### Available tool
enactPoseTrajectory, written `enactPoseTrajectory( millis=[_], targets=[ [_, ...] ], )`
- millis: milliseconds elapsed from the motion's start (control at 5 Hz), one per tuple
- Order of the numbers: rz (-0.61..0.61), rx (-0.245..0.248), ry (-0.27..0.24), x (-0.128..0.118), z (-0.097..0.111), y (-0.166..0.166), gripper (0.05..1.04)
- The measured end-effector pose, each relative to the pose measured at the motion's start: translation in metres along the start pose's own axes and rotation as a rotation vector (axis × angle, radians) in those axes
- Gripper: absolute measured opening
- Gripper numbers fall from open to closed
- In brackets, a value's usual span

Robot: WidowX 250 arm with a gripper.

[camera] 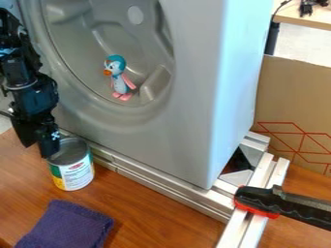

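Tin (72,167) stands open-topped beside the spread gripper (37,149), penguin toy (119,77) inside grey recess (74,41).

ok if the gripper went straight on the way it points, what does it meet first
Likely the can, right by the gripper, though depth is unclear; it might slip past to the wooden table.

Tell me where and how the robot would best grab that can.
Probably take the can by its rim, from straight above, one finger inside and one outside. It stands upright and its top looks open, so the wall offers an edge to pinch; the metal rail close behind would likely crowd a grip from that side.
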State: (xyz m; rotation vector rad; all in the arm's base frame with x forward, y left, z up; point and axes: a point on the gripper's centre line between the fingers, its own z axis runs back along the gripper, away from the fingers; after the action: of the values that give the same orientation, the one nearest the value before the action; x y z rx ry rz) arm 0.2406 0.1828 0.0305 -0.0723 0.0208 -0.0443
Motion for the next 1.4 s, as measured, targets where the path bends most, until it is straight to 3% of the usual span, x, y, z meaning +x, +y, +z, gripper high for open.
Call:
enactPoseTrajectory(
  millis=[200,400,600,1000,1200,1400],
  targets=[
    [0.034,-0.108,-0.091,0.007,0.002,-0.008,1.0],
    [0.075,-0.142,-0.117,0.009,0.0,-0.008,1.0],
    [0.123,-0.115,-0.136,0.012,-0.003,-0.004,1.0],
    [0.161,-0.119,-0.074,0.016,-0.02,-0.029,1.001],
    [0.145,-0.177,-0.055,0.014,-0.024,-0.066,1.001],
    [0.036,-0.247,-0.022,0.013,-0.024,-0.119,1.0]
  ],
)
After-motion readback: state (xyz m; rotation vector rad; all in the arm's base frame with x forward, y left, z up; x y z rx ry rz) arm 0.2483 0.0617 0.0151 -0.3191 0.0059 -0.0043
